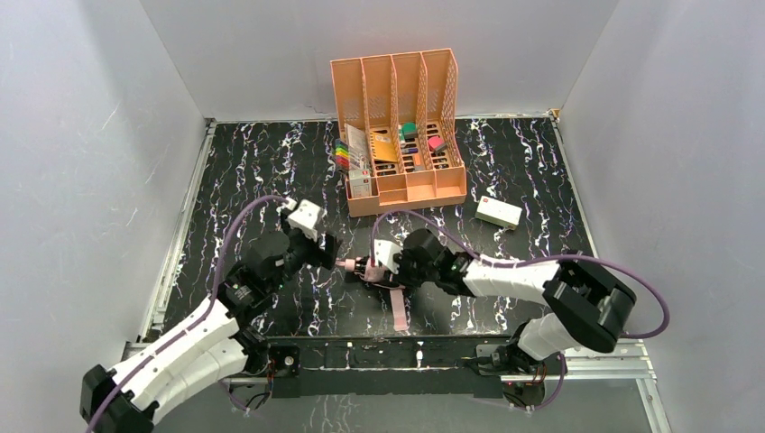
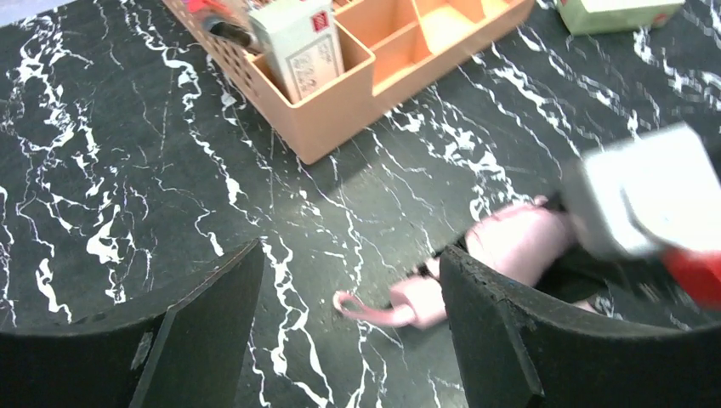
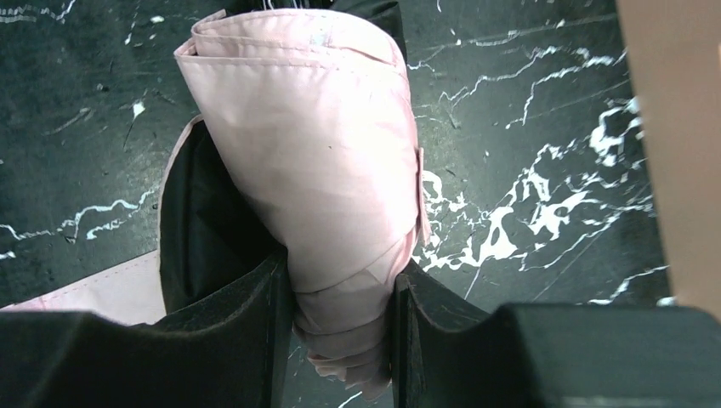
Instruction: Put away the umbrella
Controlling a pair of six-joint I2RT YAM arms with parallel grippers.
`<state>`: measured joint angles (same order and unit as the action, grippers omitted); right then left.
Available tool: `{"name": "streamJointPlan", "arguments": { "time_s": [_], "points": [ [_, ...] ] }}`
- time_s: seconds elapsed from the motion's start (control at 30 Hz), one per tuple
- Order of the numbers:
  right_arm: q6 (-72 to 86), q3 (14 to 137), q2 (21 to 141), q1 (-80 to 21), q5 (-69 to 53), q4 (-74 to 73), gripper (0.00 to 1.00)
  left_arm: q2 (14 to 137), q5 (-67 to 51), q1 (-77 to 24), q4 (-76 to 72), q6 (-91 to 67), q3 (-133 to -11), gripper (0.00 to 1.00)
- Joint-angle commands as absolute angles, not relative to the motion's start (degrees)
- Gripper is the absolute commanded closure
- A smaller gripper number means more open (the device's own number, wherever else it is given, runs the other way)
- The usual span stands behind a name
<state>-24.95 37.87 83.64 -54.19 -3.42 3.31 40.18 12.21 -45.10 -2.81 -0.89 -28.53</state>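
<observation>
A: Gripping the umbrella (image 3: 323, 153), the right pincer (image 3: 340, 316) is squeezing the rolled pink fabric between both fingers. Its wrist view is showing that.

B: And the left pincer (image 2: 349, 259)?

A: Its own view is showing the jaws standing wide apart, with the umbrella's strap loop showing between them. The umbrella's pink end is lying just beside one finger.

B: Where is the umbrella lying?

A: In front of the orange organiser (image 1: 401, 194), apart from its front wall. Its long axis is running along that wall, narrow end pointing at the left pincer. Bare counter is stretching either side, and a white box (image 1: 498, 211) is sitting right of the organiser.
</observation>
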Motion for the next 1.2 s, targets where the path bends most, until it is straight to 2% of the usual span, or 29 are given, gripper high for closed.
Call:
{"name": "streamJointPlan", "arguments": {
  "time_s": [0.0,0.17,0.3,0.57,0.97,1.17],
  "points": [
    [-35.6,28.3,82.9,-58.4,4.9,9.8,0.86,42.9,-3.9,-36.5,-7.7,-5.2,-29.4,0.25],
    [-39.7,24.9,83.5,-62.4,11.4,14.1,0.86,53.4,-17.8,-33.6,-9.4,-1.7,-32.6,0.24],
    [-42.7,22.1,84.6,-65.9,16.7,18.7,0.86,61.9,-29.0,-33.3,-5.0,4.2,-36.5,0.22],
    [-45.5,17.8,86.0,-69.8,22.2,27.4,0.85,73.0,-43.3,-32.8,-2.4,6.5,-38.9,0.17],
    [-49.1,14.9,86.5,-72.0,26.0,35.7,0.84,88.0,-51.3,-31.9,4.7,10.6,-45.3,0.13],
    [-50.9,12.2,86.1,-72.7,29.4,43.1,0.83,92.0,-56.2,-31.7,7.8,12.0,-46.1,0.16]
  ]
}}
